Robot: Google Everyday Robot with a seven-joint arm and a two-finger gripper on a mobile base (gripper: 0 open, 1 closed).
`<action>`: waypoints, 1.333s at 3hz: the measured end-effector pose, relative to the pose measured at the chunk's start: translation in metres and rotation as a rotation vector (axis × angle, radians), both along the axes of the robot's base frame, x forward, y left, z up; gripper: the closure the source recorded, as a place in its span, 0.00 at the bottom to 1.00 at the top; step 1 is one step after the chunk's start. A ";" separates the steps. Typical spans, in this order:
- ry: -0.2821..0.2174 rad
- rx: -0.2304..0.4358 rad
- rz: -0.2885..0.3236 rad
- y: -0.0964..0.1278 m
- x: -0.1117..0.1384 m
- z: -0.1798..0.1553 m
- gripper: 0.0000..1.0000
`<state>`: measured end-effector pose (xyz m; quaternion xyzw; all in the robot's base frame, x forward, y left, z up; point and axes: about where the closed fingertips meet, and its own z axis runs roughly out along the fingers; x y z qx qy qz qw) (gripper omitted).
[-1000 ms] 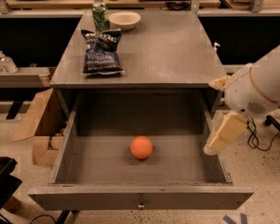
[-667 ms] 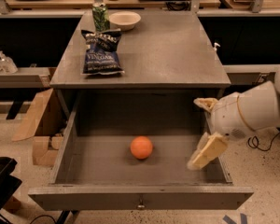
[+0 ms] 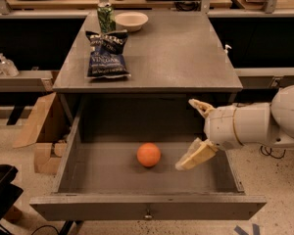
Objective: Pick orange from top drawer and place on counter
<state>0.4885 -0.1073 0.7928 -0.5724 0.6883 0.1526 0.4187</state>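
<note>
In the open top drawer (image 3: 147,207), the orange (image 3: 148,154) lies alone on the grey floor, a little forward of centre. It has not moved in the last second. The white arm has: it has swung in from outside the drawer's right wall, and the tool (image 3: 185,134) now hangs over the drawer's right half, near the orange but not touching it. Its two pale fingers stand wide apart, one high, one low, holding nothing. I judge this to be the approach, with the grasp yet to come.

Above, the grey tabletop (image 3: 176,53) carries a dark chip bag (image 3: 107,55), a green can (image 3: 106,16) and a white bowl (image 3: 131,20) along its left and back, leaving bare room on the right. Cardboard boxes (image 3: 39,131) sit on the speckled floor to the left.
</note>
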 end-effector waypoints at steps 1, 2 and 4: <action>0.011 0.005 0.018 0.010 0.002 -0.017 0.00; 0.024 0.057 0.030 0.033 0.019 -0.060 0.00; 0.036 0.021 0.046 0.063 0.053 -0.124 0.00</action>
